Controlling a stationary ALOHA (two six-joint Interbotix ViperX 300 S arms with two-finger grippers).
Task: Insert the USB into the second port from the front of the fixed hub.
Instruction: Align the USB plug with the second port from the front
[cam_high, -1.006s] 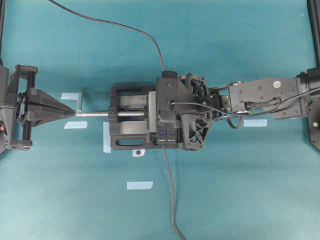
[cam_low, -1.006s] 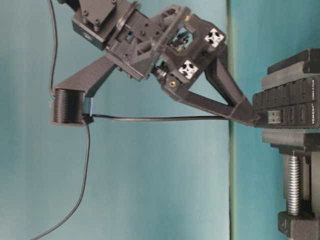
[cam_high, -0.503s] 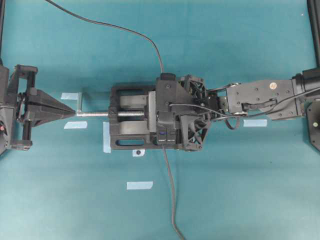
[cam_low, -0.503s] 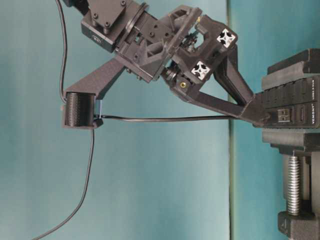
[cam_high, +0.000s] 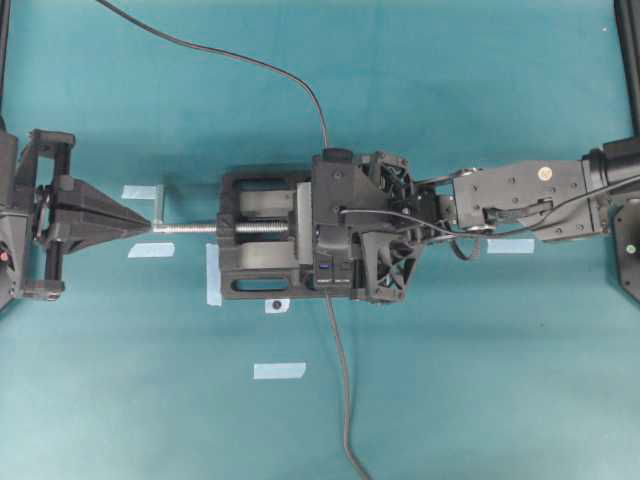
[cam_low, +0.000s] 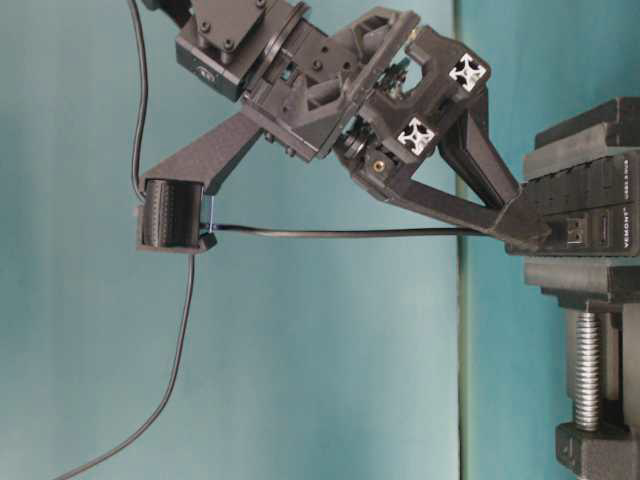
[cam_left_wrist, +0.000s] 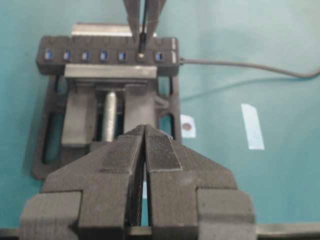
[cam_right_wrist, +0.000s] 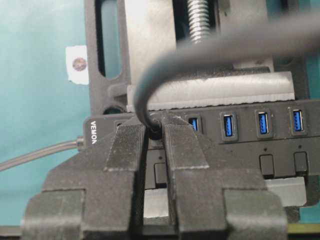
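The right gripper (cam_right_wrist: 155, 131) is clamped narrow on the USB (cam_right_wrist: 154, 131), its fingers (cam_right_wrist: 182, 150) pinching the plug where the cable (cam_low: 330, 233) leaves it. The tips are just short of the port face of the hub (cam_left_wrist: 107, 55), at the second port from the end where the hub's own cable (cam_left_wrist: 240, 67) comes out. In the table-level view the gripper (cam_low: 540, 232) nears the hub (cam_low: 590, 190) just beside one port left bare near the "VEMONT" lettering, and the plug's metal end shows beyond the fingertips, not yet inserted. The USB's cable runs level back from the tips to a black ribbed cylinder (cam_low: 170, 213) on the arm and then hangs down. The hub is held upright in a black vise (cam_high: 260, 248) with a silver screw (cam_high: 190, 228), standing on the teal desk (cam_high: 480, 380). Well apart on the far side of the vise, the left gripper (cam_left_wrist: 145, 145) points at the screw's handle with its jaws pressed together on nothing. Bits of pale tape (cam_high: 279, 370) lie on the desk.
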